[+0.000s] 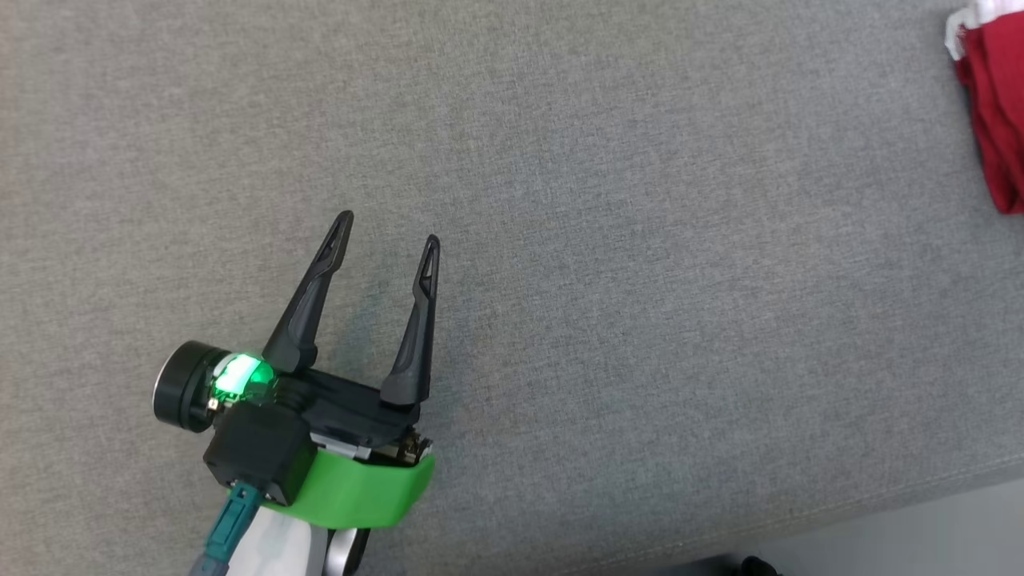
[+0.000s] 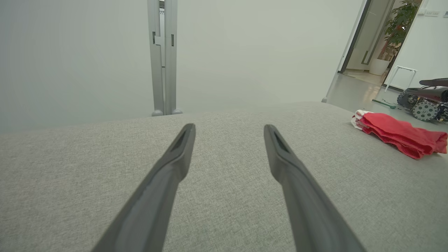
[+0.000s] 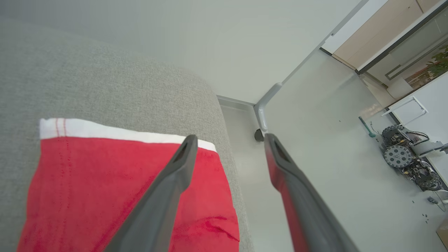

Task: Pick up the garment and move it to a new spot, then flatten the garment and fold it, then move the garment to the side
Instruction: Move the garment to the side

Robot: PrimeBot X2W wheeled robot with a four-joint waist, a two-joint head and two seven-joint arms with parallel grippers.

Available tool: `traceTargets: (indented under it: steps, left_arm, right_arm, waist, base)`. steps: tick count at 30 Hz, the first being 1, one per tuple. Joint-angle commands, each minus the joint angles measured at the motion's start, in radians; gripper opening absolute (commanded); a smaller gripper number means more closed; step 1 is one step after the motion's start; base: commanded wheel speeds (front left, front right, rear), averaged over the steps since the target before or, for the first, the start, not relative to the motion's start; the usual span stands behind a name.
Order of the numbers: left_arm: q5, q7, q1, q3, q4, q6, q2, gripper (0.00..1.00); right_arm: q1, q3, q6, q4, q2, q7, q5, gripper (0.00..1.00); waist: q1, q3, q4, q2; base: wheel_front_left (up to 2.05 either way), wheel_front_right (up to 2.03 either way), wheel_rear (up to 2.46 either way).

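Here the folded red garment [image 1: 996, 120], with its white band, lies at the right edge of the grey fabric counter [image 1: 640, 320]. The right tool [image 3: 230, 136] hangs over it with its fingers spread and empty, one above the cloth and the other past the counter's edge. The left tool [image 1: 388, 228], also spread, hovers well apart over bare fabric. On the floor [image 3: 315, 140] beyond stand a wheeled machine [image 3: 402, 157], a white stool [image 2: 402, 75] and a potted plant [image 2: 399, 24].
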Motion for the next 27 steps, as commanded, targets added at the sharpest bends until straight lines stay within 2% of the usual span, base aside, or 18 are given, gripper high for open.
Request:
traceTargets:
  steps: [1, 4, 9, 10, 13, 19, 24, 27]
  left_arm:
    - [-0.013, 0.001, 0.001, 0.001, 0.005, 0.000, 0.005, 1.00]
    - [-0.033, 0.001, 0.020, -0.009, 0.021, 0.012, 0.005, 1.00]
    - [-0.073, 0.001, 0.066, -0.013, 0.076, 0.042, 0.005, 1.00]
    - [-0.090, 0.001, 0.088, -0.007, 0.107, 0.059, 0.005, 1.00]
    - [-0.128, 0.001, 0.129, 0.014, 0.159, 0.086, 0.005, 1.00]
    - [-0.154, 0.001, 0.212, 0.066, 0.256, 0.125, 0.005, 1.00]
    - [-0.122, 0.001, 0.268, 0.086, 0.248, 0.122, 0.005, 1.00]
    - [-0.111, 0.001, 0.303, 0.102, 0.227, 0.130, 0.005, 1.00]
  right_arm:
    - [0.047, -0.028, -0.001, -0.026, 0.044, -0.002, -0.035, 1.00]
    - [0.129, -0.120, -0.002, -0.132, 0.132, -0.002, -0.099, 1.00]
    - [0.322, -0.188, -0.001, -0.313, 0.300, -0.002, -0.148, 1.00]
    - [0.401, -0.219, -0.002, -0.376, 0.363, -0.002, -0.149, 1.00]
    - [0.543, -0.268, -0.001, -0.473, 0.469, -0.002, -0.158, 1.00]
    - [0.791, -0.340, -0.001, -0.656, 0.632, -0.003, -0.224, 1.00]
    - [0.972, -0.351, -0.001, -0.862, 0.686, -0.003, -0.272, 1.00]
    - [1.054, -0.346, -0.001, -0.942, 0.691, -0.003, -0.280, 1.00]
  waist:
    - [-0.0001, -0.047, 0.016, 0.0000]
    - [-0.0001, -0.110, 0.024, 0.0000]
    - [-0.0001, -0.233, 0.042, 0.0000]
    - [-0.0001, -0.287, 0.053, 0.0000]
    - [-0.0001, -0.361, 0.077, 0.0000]
    - [-0.0001, -0.490, 0.117, 0.0000]
    - [-0.0001, -0.551, 0.144, 0.0000]
    - [-0.0001, -0.573, 0.152, 0.0000]
  base:
    - [0.00, 0.00, 0.00]
    - [0.00, 0.00, 0.00]
    - [0.00, 0.00, 0.00]
    - [0.00, 0.00, 0.00]
    - [0.00, 0.00, 0.00]
    - [0.00, 0.00, 0.00]
    - [0.00, 0.00, 0.00]
    - [0.00, 0.00, 0.00]
